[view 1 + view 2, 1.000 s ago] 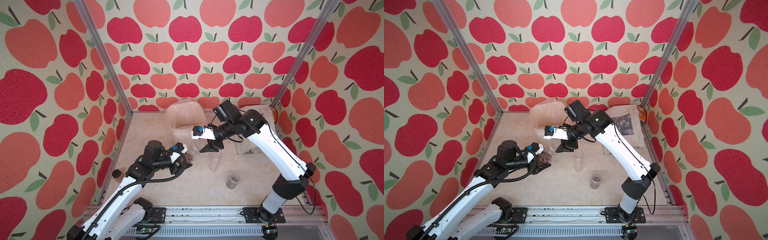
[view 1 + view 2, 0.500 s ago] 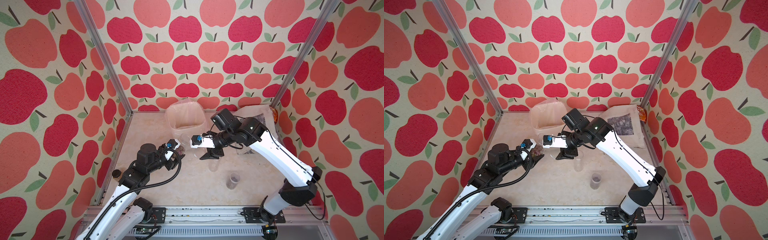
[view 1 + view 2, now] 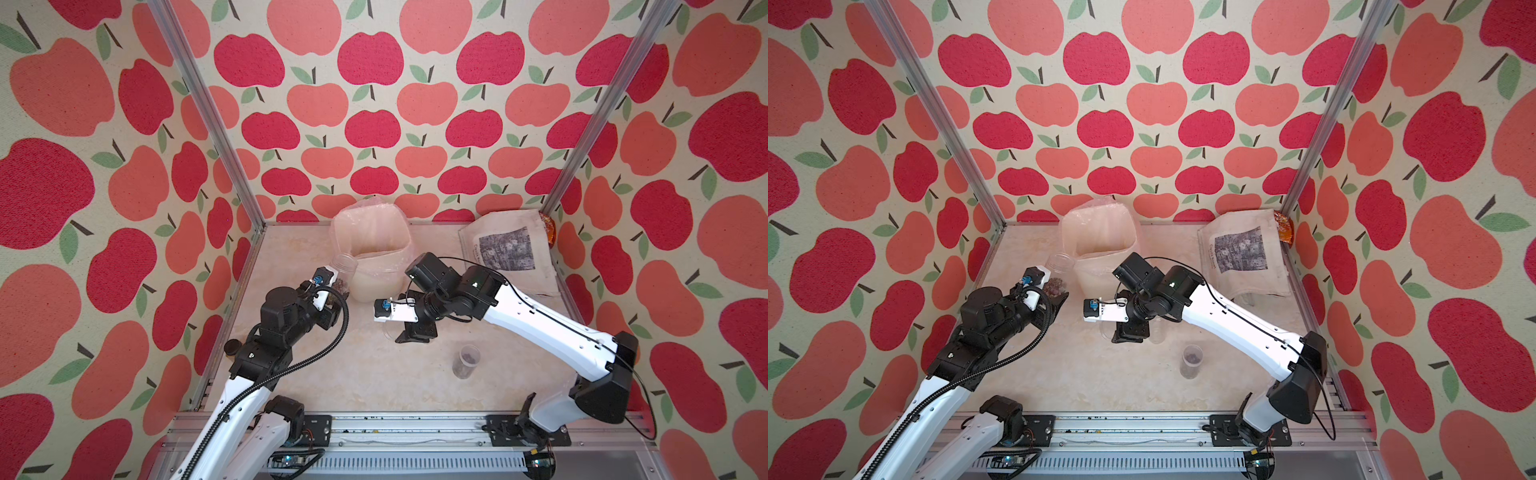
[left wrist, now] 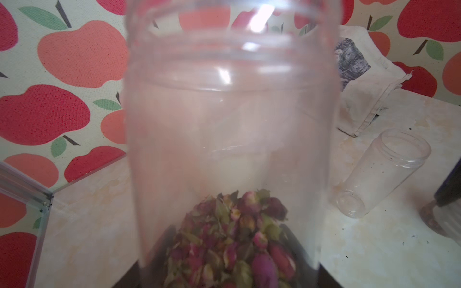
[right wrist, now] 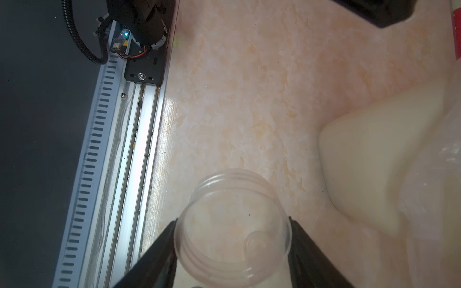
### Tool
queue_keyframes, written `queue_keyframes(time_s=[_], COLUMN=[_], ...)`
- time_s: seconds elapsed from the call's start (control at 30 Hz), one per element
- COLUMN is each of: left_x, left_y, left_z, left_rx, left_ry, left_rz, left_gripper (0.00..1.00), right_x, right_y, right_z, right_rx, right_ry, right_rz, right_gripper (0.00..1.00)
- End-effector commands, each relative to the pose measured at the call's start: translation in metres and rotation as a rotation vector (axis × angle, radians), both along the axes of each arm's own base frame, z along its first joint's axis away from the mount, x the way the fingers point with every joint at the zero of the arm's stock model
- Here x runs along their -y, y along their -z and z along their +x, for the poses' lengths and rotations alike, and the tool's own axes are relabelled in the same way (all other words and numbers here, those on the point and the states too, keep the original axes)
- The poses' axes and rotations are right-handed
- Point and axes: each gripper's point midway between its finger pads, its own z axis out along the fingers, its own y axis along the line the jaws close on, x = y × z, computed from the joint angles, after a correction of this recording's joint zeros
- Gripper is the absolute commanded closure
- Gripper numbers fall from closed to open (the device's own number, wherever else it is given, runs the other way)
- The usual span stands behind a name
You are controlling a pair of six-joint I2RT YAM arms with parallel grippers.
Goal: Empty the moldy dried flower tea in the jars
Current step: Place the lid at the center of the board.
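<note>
My left gripper (image 3: 331,292) is shut on a clear open jar (image 3: 344,266), raised and tilted beside the cream bin (image 3: 376,272). Moldy dried flower tea (image 4: 239,237), pink-brown buds, lies in the jar's lower end between the dark fingers (image 4: 162,249). My right gripper (image 3: 399,328) hangs well above the table's middle, shut on a clear round lid (image 5: 233,224). An empty open jar (image 4: 381,172) stands just behind that gripper (image 3: 1156,332). A third jar (image 3: 467,360), open with dark tea at its bottom, stands front right.
The lined bin (image 3: 1100,253) stands at the back centre. A printed cloth bag (image 3: 505,249) lies at the back right with an orange packet (image 3: 548,228) behind it. A small black cap (image 3: 232,345) sits at the table's left edge. The rail (image 5: 134,139) runs along the front.
The left gripper has lifted its jar and carried it back toward the bin's left side. The right gripper has drawn away from the bin toward the front and lower, with the lid.
</note>
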Motion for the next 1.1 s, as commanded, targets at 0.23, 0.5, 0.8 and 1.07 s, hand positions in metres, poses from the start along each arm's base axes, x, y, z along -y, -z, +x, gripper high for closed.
queue_keyframes(time_s=[0.23, 0.5, 0.8, 1.07], left_x=[-0.016, -0.017, -0.016, -0.015], left_y=[-0.025, -0.024, -0.019, -0.018], left_z=[0.004, 0.004, 0.005, 0.005], left_rx=[0.053, 0.056, 0.045, 0.044], left_ry=[-0.061, -0.059, -0.053, -0.05], left_rz=[-0.057, -0.061, -0.058, -0.061], left_gripper=[1.0, 1.0, 1.0, 1.0], right_x=[-0.023, -0.027, -0.031, -0.024], right_y=[0.064, 0.109, 0.148, 0.178], right_z=[-0.013, -0.022, -0.038, -0.04], right_rx=[-0.034, -0.053, -0.039, -0.051], right_ry=[0.036, 0.053, 0.042, 0.07], right_rz=[-0.071, -0.163, -0.244, -0.326], right_gripper=[0.73, 0.72, 0.71, 0.69])
